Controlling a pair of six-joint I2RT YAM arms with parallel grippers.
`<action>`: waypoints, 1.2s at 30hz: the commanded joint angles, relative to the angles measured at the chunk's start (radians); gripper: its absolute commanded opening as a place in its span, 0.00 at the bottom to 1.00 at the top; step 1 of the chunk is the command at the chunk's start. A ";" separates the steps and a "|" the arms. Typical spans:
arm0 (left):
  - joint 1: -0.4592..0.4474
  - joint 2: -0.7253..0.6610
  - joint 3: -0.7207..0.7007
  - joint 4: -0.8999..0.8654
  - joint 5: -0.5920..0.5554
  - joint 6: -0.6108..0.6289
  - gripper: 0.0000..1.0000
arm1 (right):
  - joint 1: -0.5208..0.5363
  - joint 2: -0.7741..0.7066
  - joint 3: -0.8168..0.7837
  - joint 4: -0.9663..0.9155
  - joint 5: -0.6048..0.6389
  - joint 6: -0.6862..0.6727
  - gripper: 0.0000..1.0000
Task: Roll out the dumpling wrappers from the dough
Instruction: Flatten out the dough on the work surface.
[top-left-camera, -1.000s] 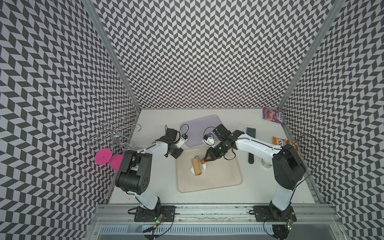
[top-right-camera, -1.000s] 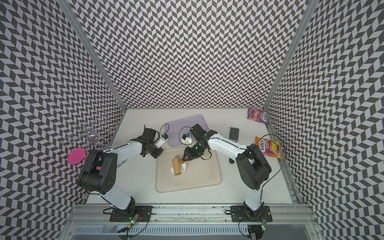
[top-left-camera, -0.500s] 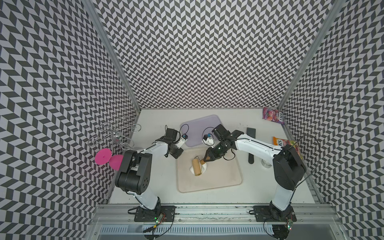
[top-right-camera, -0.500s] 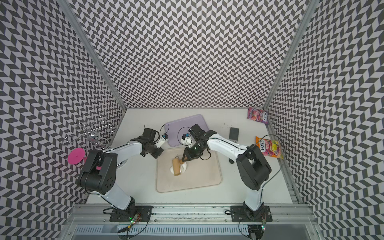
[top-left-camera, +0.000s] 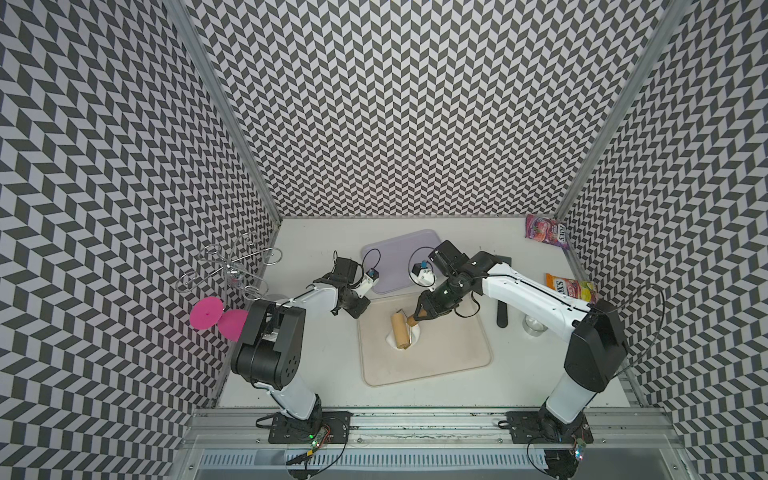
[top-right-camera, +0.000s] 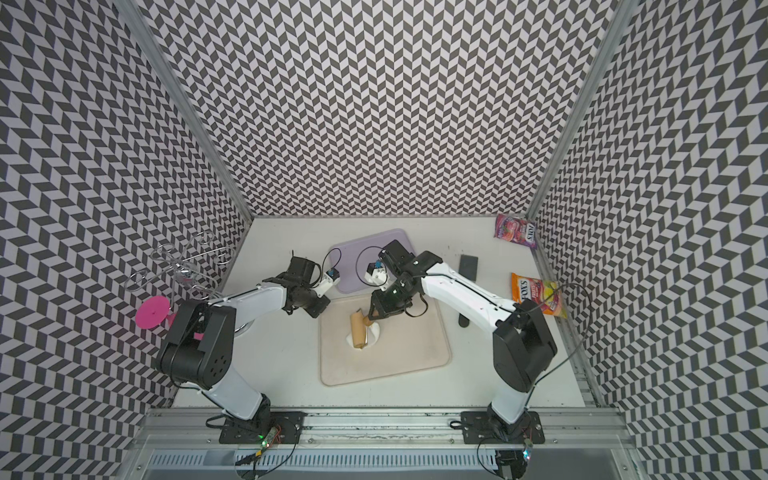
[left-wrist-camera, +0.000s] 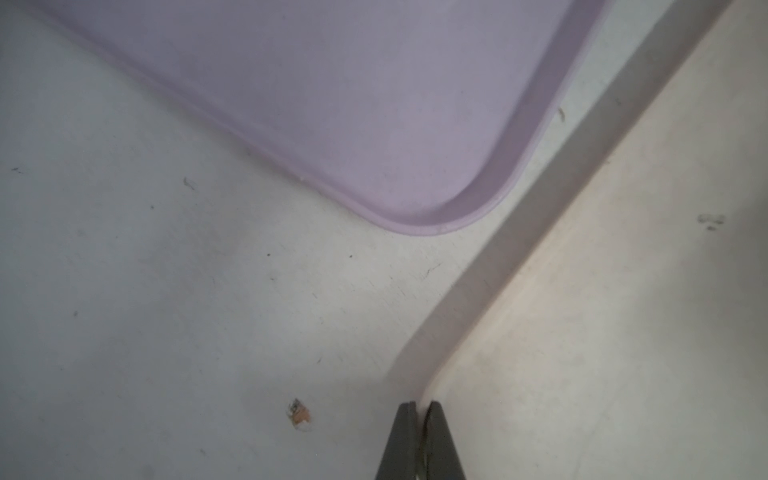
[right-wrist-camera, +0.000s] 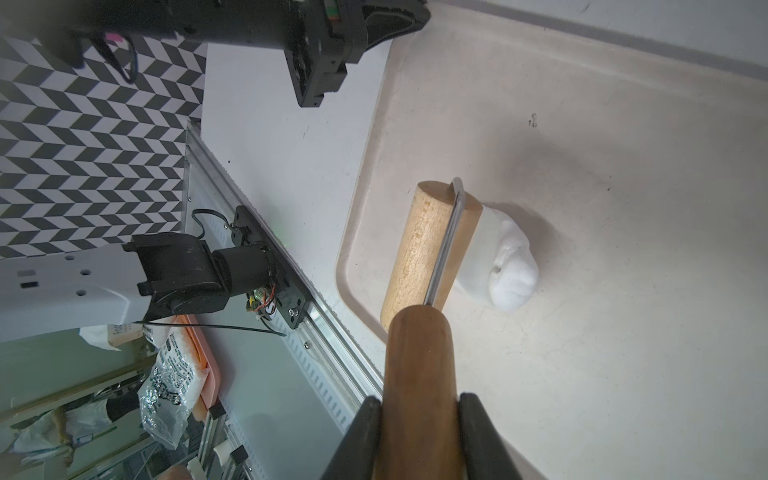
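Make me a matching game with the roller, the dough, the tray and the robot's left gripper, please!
Things:
1. roller
2. dough
3. tray
4. left gripper

Clues:
A. white, partly under the roller
B. pinching the corner of the mat
C. lilac, beside the mat
D. its handle is in the right gripper

Pairs: 1-D, 2-A, 3-C, 4-B.

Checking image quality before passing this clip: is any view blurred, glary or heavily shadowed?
Left wrist view: soft throughout, the purple tray looks smeared at its rim, no glare. Right wrist view: sharp on the roller and dough, with a soft shadow on the mat beside it. Both top views: evenly lit, crisp.
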 joint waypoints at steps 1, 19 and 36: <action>-0.018 0.047 -0.041 -0.059 0.019 -0.017 0.00 | -0.008 -0.042 0.055 -0.024 0.105 0.004 0.00; -0.018 0.052 -0.035 -0.059 0.021 -0.017 0.00 | -0.021 0.021 0.027 0.001 0.061 -0.030 0.00; -0.018 0.052 -0.041 -0.053 0.015 -0.017 0.00 | -0.153 0.003 -0.190 0.090 0.103 -0.016 0.00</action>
